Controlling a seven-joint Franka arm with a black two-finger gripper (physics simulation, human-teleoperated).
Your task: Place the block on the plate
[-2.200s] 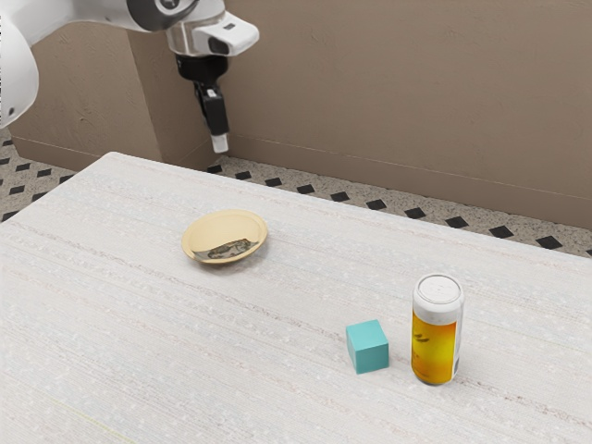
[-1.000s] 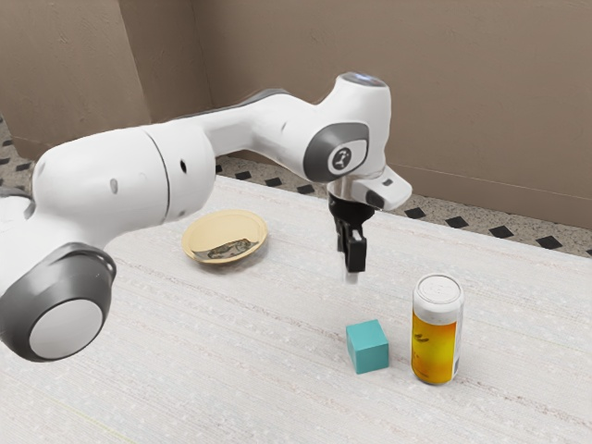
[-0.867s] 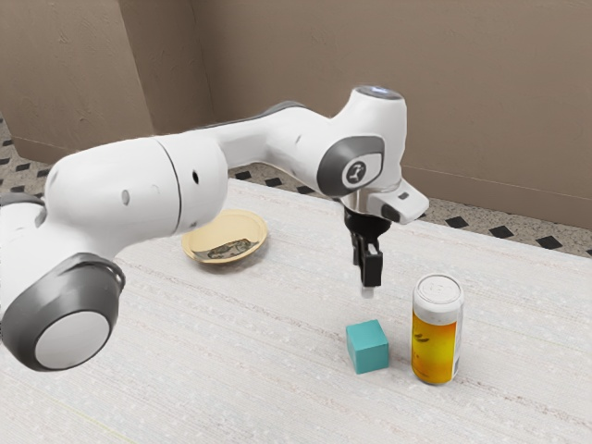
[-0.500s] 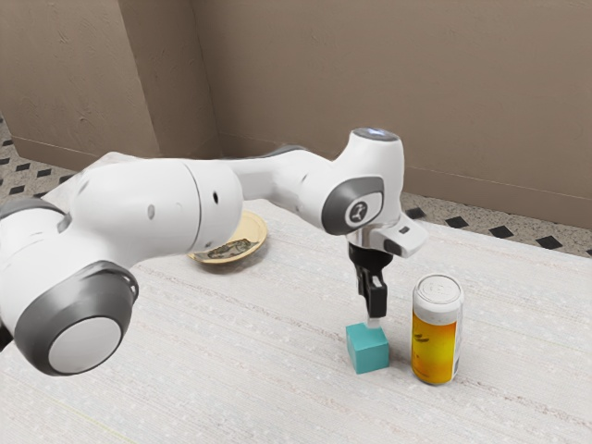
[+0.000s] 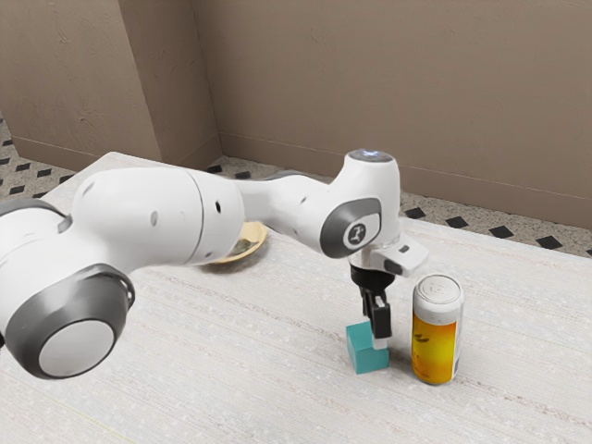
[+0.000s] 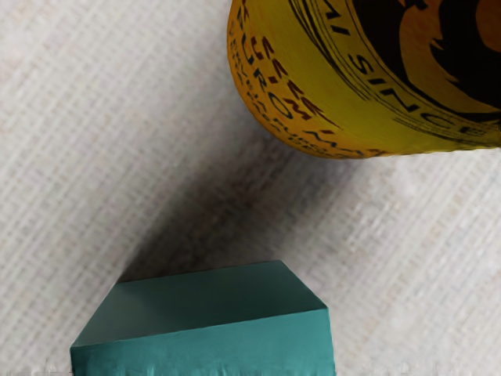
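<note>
Nearest us in the exterior view, the white arm [image 5: 148,217] comes in from the exterior view's left, its large grey-ringed joint low in the foreground. On the pale, streaked table [image 5: 231,370] stands our amber beer can [image 5: 436,328], upright with a white top, and just beside it, toward the exterior view's left, sits the teal block [image 5: 364,354], with a narrow gap between them. We have our black gripper [image 5: 375,331] lowered right at the block, fingers apart, one pale fingertip in front of the block's side nearest the can; we are not clamped on anything. The wrist view shows us the block close under the hand, a dark shadow lying between it and the can, which bears the word "SINCE". Farther off, well apart from the block, the yellow plate [image 5: 263,242] rests on the table, partly hidden behind our arm. Beyond it come the floor [image 5: 476,228] with black diamonds and the plain brown wall [image 5: 370,83].
</note>
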